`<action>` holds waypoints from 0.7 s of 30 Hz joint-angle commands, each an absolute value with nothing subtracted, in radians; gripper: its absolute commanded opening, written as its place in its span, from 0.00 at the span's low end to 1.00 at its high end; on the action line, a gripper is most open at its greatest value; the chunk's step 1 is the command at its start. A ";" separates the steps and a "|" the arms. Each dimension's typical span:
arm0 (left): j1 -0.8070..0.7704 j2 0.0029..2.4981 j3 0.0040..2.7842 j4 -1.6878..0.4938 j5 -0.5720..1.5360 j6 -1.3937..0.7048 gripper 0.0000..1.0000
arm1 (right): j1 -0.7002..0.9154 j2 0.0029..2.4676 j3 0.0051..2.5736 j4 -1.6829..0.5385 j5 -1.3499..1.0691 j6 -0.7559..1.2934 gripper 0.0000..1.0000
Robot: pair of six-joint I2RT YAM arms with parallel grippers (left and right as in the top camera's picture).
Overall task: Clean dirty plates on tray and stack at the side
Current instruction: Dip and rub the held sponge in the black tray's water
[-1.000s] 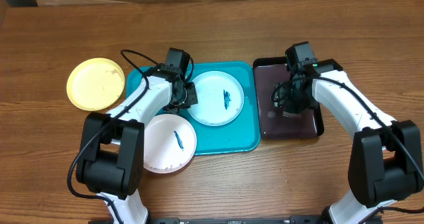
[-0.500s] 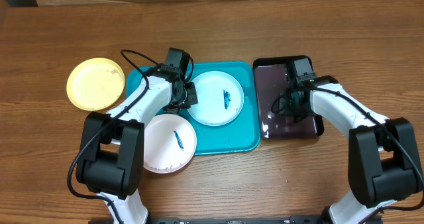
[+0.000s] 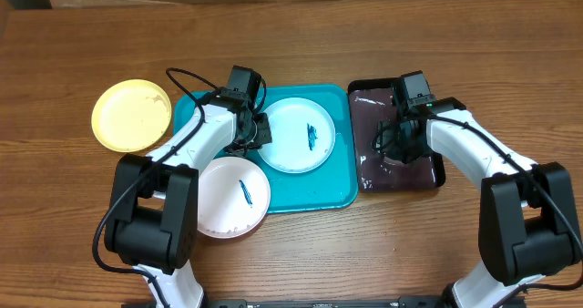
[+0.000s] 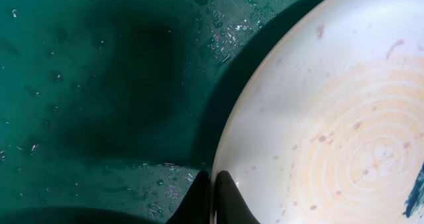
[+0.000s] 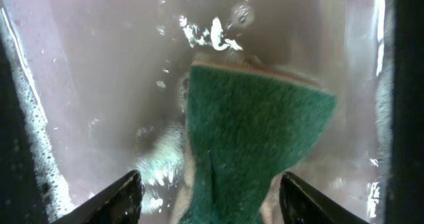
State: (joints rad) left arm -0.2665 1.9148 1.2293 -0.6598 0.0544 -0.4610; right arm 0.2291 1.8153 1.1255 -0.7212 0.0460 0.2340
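Observation:
The light blue plate (image 3: 296, 137) with a dark teal smear lies in the turquoise tray (image 3: 339, 191). My left gripper (image 3: 259, 131) is shut on its left rim. In the left wrist view the fingers (image 4: 213, 194) pinch the pale plate's (image 4: 318, 111) edge over the wet tray (image 4: 99, 85). The white plate (image 3: 230, 199), also smeared, rests on the tray's front left corner. The yellow plate (image 3: 132, 115) lies on the table to the left, with no smear showing. My right gripper (image 3: 398, 140) is open over the green sponge (image 5: 255, 131), its fingers wide on both sides.
The glossy black tray (image 3: 428, 82) stands right of the turquoise tray, wet and soapy inside (image 5: 99, 65). Both arms reach in from the front edge. Bare wooden table lies behind and in front of the trays.
My right gripper has shifted about inside the black tray, first toward the front, then a little back and left. The left arm and the plates have not moved.

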 commanded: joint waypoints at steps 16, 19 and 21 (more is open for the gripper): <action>-0.262 1.909 1.213 -0.669 0.018 -0.449 0.04 | 0.228 1.808 1.127 -0.633 0.010 0.236 0.75; -0.262 1.909 1.213 -0.669 0.018 -0.450 0.04 | 0.228 1.808 1.127 -0.628 0.022 0.236 0.75; -0.262 1.909 1.213 -0.669 0.018 -0.450 0.04 | 0.228 1.808 1.124 -0.625 0.040 0.236 0.73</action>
State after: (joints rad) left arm -0.2665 1.9148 1.2293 -0.6598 0.0544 -0.4610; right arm 0.2291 1.8153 1.0985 -0.6369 0.0139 0.2352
